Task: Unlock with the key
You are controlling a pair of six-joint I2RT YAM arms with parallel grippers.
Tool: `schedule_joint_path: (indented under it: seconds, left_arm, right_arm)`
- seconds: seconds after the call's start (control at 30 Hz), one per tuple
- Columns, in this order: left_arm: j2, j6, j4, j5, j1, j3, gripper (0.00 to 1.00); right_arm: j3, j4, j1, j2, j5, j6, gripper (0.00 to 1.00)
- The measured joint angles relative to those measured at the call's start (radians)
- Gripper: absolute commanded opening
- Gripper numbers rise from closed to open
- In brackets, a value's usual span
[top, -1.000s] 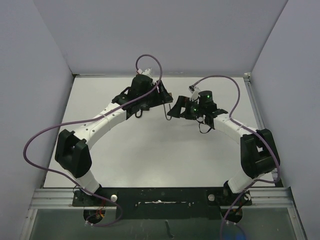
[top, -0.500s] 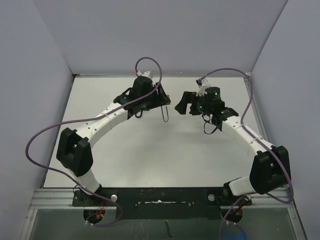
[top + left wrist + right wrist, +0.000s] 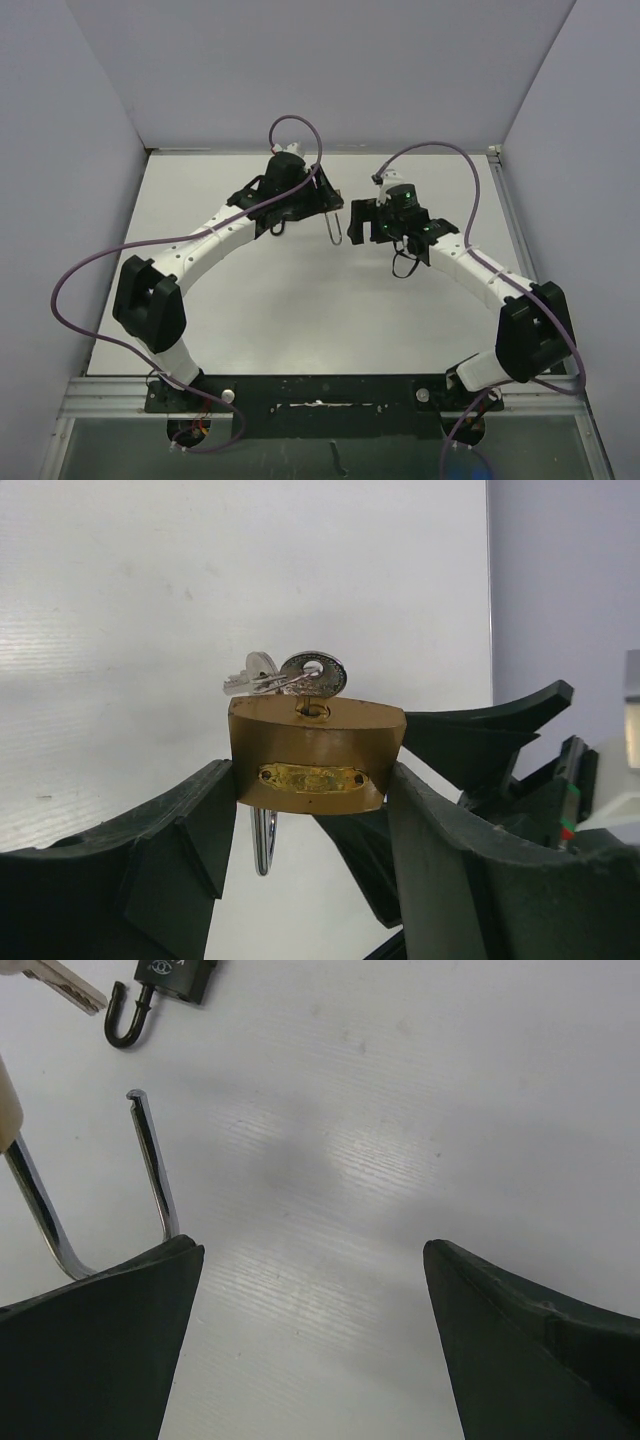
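The left end effector (image 3: 310, 780) grips a brass padlock (image 3: 317, 755) by its two sides, one finger (image 3: 180, 830) pressed to each flank, and holds it off the white surface (image 3: 300, 320). A key (image 3: 313, 675) sits in the keyhole on the padlock's upper face, its round bow sticking out, and a second key (image 3: 250, 675) hangs beside it on the same ring. The chrome shackle (image 3: 263, 840) juts from the opposite face. In the right wrist view it reads as a long U whose near leg ends free in the air, while the other leg runs out of frame. The right end effector (image 3: 310, 1250) is spread wide and holds nothing. Seen from above, it sits just beside the shackle, facing the left end effector across the far middle of the surface. A small black lock (image 3: 180, 975) with a hooked shackle lies on the surface beyond.
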State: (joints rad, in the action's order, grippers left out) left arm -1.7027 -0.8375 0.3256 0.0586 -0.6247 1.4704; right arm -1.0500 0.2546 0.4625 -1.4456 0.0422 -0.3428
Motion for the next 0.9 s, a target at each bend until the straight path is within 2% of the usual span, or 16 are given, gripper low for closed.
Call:
schedule_joint_path:
  seconds: [0.3, 0.53, 0.7, 0.9]
  left_arm:
    - [0.0, -0.044, -0.013, 0.032, 0.0, 0.0, 0.0]
    - [0.0, -0.048, -0.019, 0.034, 0.007, 0.0, 0.0]
    - [0.0, -0.02, -0.005, -0.007, 0.018, 0.0, 0.0]
    - [-0.037, 0.047, 0.063, -0.107, 0.026, 0.023, 0.0]
  right_arm:
    - [0.0, -0.023, 0.083, -0.095, -0.006, -0.003, 0.98]
    - [0.0, -0.036, 0.094, -0.101, -0.009, -0.04, 0.98]
    - [0.002, 0.001, 0.061, -0.03, -0.048, -0.054, 0.98]
    - [0.021, 0.068, -0.054, 0.139, -0.089, -0.057, 0.98]
